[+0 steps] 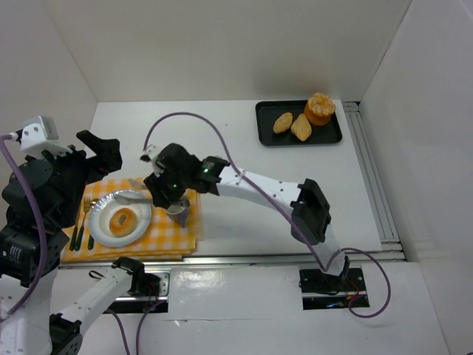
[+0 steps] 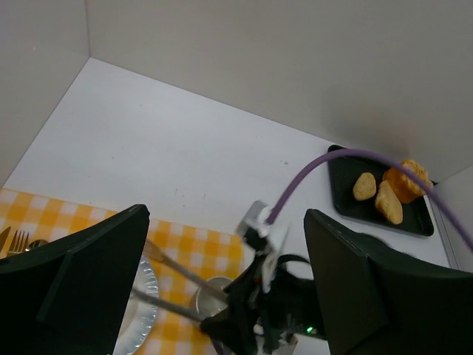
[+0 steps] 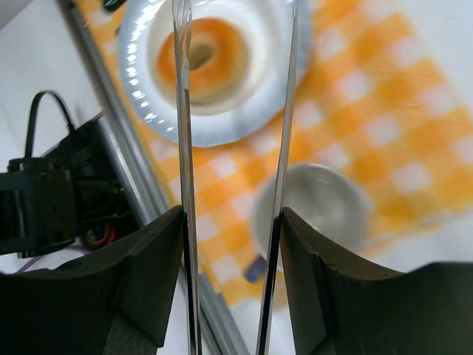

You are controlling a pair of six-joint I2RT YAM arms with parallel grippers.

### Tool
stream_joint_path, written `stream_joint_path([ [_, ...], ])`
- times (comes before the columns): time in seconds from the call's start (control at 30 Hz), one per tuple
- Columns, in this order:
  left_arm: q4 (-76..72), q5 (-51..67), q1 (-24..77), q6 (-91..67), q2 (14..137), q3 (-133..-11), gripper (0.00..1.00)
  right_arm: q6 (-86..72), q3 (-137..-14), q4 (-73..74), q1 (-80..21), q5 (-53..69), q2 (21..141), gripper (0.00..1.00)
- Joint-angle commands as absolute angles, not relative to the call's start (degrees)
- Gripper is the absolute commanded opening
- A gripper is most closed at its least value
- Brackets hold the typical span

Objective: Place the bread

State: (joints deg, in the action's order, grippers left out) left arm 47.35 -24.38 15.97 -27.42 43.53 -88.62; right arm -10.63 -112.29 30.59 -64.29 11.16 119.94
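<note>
Left gripper: the left gripper [image 2: 229, 285] hangs high over the left side of the table. Its two dark fingers [image 2: 96, 281] are spread wide with nothing between them.
Cutlery: a fork [image 1: 86, 209] and a couple of dark-handled pieces lie on the left edge of the cloth, just beside the plate.
Cloth: the yellow-and-white checked cloth [image 1: 177, 235] is spread at the near left of the table, under the cutlery, plate and cup.
Plate: the pale, shiny-rimmed plate [image 1: 102, 231] lies flat on the cloth.
Bread ring: the bread ring [image 1: 122, 219] lies flat in the middle of the plate, golden with a hole at its centre. Nothing grips it.
Tongs: the thin metal tongs [image 3: 182, 111] reach out over the plate. Their two arms are apart and empty, one crossing above the bread ring. I cannot tell whether they touch it.
Right gripper: the right gripper [image 3: 230, 214] reaches in from the right, low over the cloth. It holds the tongs between its fingers, one tong arm against each inner face.
Cup: the grey cup [image 1: 177, 211] stands upright on the right part of the cloth, just beside the plate and under the right gripper.
Tray: the black tray [image 1: 329, 137] sits at the far right, well apart from the cloth. It holds two pale golden rolls [image 1: 283, 122] and a taller orange bun [image 1: 320, 109].
</note>
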Motion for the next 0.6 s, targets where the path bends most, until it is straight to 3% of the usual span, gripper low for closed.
stream_joint_path([
  [0.0,44.82,-24.08,16.26,-28.12,43.77,-88.59,0.99,-10.72,-109.08,25.58,-59.43,4.06,108.3,0.6],
  [0.33,44.3,-24.61,16.26,-28.12,43.24,-88.07,0.99,-14.4,-91.6,25.22,-30.62,-13.88,91.59,0.6],
  [0.57,43.77,-23.47,16.26,-27.51,43.24,-86.31,0.99,-21.87,-77.53,20.14,0.57,-3.02,84.55,0.61],
])
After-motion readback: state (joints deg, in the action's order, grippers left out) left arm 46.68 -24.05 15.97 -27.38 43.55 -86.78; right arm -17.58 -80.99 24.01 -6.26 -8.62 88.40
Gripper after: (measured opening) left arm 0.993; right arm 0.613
